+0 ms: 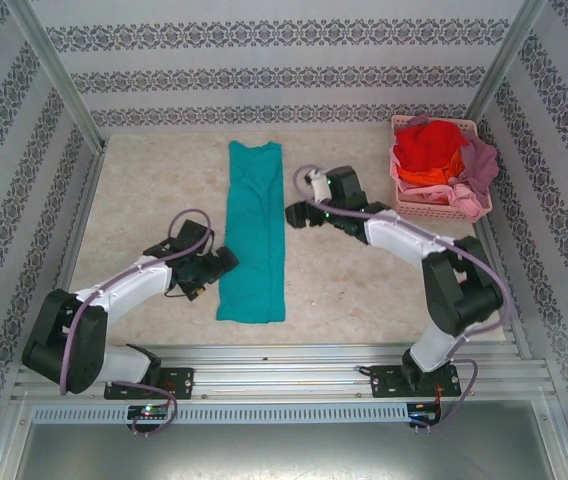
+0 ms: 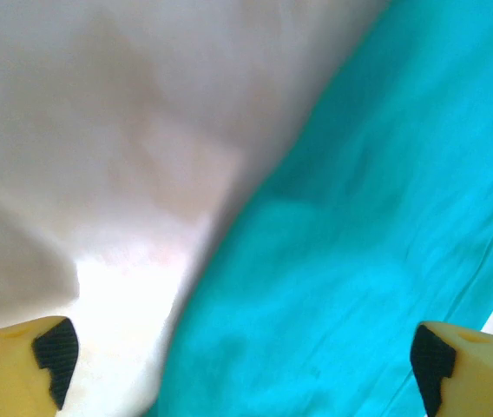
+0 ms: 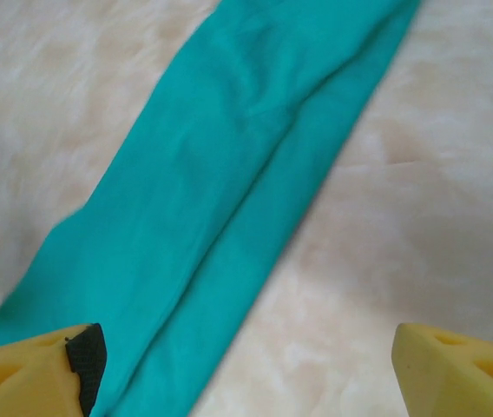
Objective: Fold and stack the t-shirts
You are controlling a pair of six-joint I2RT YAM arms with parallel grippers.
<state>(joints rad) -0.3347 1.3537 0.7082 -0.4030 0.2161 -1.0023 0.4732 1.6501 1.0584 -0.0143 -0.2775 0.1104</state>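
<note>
one teal t-shirt (image 1: 252, 235) lies flat, maybe three shirts (image 1: 429, 147) in one basket (image 1: 432, 210); left gripper (image 2: 246, 356), right gripper (image 3: 246, 365) agape.

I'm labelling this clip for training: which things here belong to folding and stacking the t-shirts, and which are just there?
Belong to the job:
teal t-shirt, lying as a long narrow strip on the table
red t-shirt, orange t-shirt, mauve-pink t-shirt, heaped in the pink basket

Just there:
pink basket
patterned walls
</note>
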